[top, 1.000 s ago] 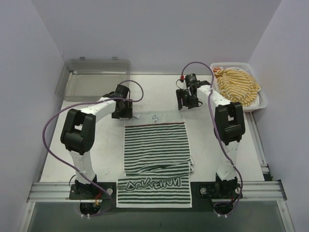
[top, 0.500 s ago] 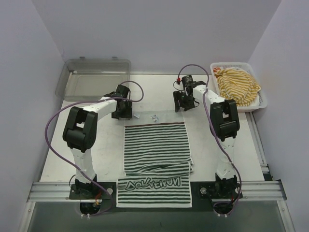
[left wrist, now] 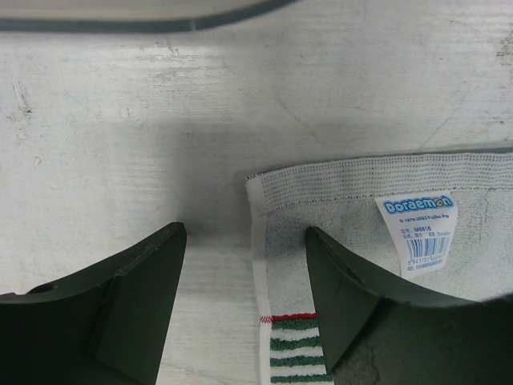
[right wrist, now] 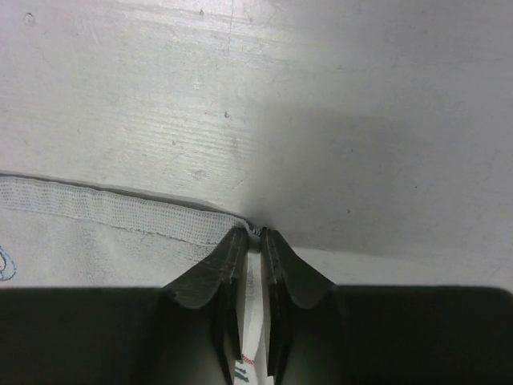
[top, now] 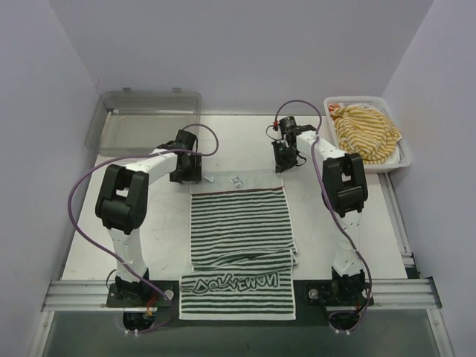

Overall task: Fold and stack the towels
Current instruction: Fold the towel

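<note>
The green-and-white striped towel (top: 239, 227) lies lengthwise down the middle of the tabletop (top: 163, 223). Its far hem runs straight across, while its near part is rumpled into a loose overlap, with a lettered end reaching the tabletop's near edge. Judging from that, no clean fold is finished and no stack exists, so the task looks to be at an early stage.

The cloth is soft terry with narrow dark stripes. It has a plain white woven band along the far hem and a small printed label (left wrist: 421, 233) sewn near the far left corner.

The right end effector (right wrist: 252, 233) has its jaws pressed nearly together, pinching the towel's far right corner, and a sliver of white hem shows between them. The left end effector (left wrist: 242, 234) is spread wide astride the far left corner, one finger over bare tabletop and the other over cloth, gripping nothing.

A yellow-and-white striped towel (top: 364, 132) sits bunched in a heap in the white mesh basket (top: 401, 160) at the far right corner, unfolded. A clear grey tray (top: 149, 123), rigid with rounded corners, stands at the far left corner. The tabletop is pale and scuffed.
</note>
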